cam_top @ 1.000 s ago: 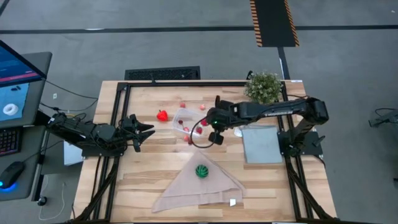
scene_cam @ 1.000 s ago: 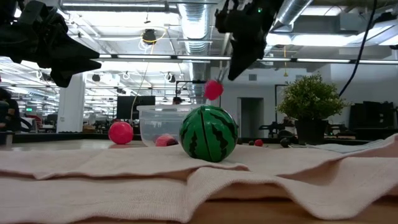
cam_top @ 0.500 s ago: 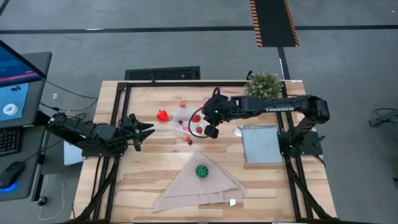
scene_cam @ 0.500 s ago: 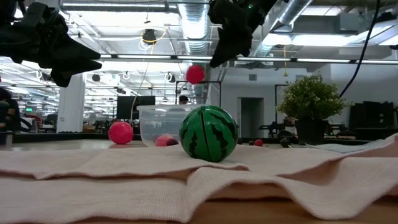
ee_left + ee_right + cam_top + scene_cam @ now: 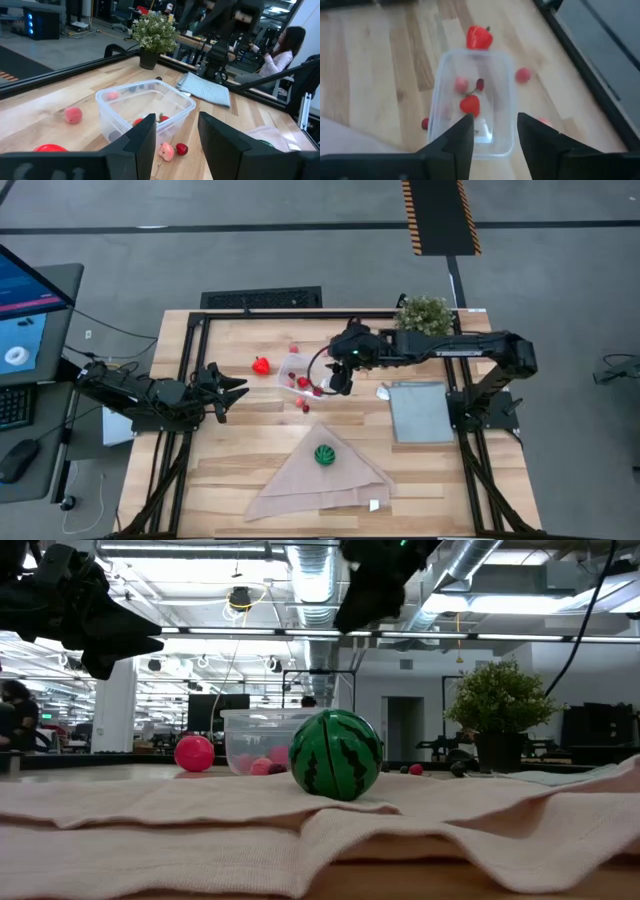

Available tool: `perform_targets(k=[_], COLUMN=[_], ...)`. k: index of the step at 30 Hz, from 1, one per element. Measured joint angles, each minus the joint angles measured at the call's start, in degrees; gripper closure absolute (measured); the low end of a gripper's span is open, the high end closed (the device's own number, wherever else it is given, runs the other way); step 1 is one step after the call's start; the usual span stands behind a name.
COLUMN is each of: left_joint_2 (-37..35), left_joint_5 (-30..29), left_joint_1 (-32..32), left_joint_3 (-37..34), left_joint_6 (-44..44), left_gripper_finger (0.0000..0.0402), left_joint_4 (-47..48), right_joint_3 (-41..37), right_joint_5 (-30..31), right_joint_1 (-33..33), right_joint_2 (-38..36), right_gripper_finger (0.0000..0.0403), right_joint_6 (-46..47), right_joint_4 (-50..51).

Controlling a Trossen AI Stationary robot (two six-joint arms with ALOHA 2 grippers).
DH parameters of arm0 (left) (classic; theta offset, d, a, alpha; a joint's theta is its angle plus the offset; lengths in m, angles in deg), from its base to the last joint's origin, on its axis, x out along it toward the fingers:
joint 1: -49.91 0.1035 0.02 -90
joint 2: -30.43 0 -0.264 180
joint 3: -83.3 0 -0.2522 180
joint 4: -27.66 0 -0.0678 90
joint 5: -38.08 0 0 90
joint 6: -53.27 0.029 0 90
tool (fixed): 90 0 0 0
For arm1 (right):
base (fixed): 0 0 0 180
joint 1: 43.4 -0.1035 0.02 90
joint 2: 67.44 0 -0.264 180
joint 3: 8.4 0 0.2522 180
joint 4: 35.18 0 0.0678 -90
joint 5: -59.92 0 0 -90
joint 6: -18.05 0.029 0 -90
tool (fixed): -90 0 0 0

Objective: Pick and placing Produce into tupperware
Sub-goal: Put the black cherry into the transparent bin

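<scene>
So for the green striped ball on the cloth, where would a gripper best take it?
Probably from straight above, fingers closing across the widest middle of the green striped ball. It is round and sits on the beige cloth with nothing beside it, so no side is favoured.

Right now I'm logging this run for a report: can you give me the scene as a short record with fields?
tub: clear tupperware on the table, holding a few small red and pink pieces
right gripper: open, empty, above the tub
left gripper: open, waiting at the table's left side
outside tub: red pepper-like piece; loose berry bits beside the tub
cloth: beige cloth with the green striped ball on it
</scene>
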Motion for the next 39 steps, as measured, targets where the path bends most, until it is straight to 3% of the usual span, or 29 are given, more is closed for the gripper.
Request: perform_targets(k=[7, 14, 20, 26, 31, 39], left_joint_2=[0.0, 0.0, 0.0, 0.0, 0.0, 0.0], left_joint_5=[0.0, 0.1, 0.3, 0.3, 0.1, 0.0], left_joint_1=[0.0, 0.0, 0.0, 0.0, 0.0, 0.0], left_joint_3=[0.0, 0.0, 0.0, 0.0, 0.0, 0.0], left_joint_6=[0.0, -0.4, -0.9, -1.6, -2.1, -2.4], left_gripper_finger=[0.0263, 0.0263, 0.0263, 0.0263, 0.0263, 0.0263], left_joint_4=[0.0, 0.0, 0.0, 0.0, -0.1, -0.2], right_joint_3=[0.0, -0.1, -7.8, -20.0, -29.4, -38.5], right_joint_5=[1.6, 15.6, 30.7, 46.0, 50.0, 54.6], right_joint_1=[1.1, -0.7, -6.4, -14.0, -19.0, -24.3], right_joint_2=[-8.7, -18.3, -27.3, -36.0, -39.5, -37.4], right_gripper_finger=[0.0237, 0.0262, 0.0271, 0.0266, 0.0264, 0.0265], right_joint_6=[0.0, 3.8, 15.8, 34.7, 45.8, 61.4], right_joint_4=[6.7, 14.8, 19.4, 22.2, 22.1, 21.8])
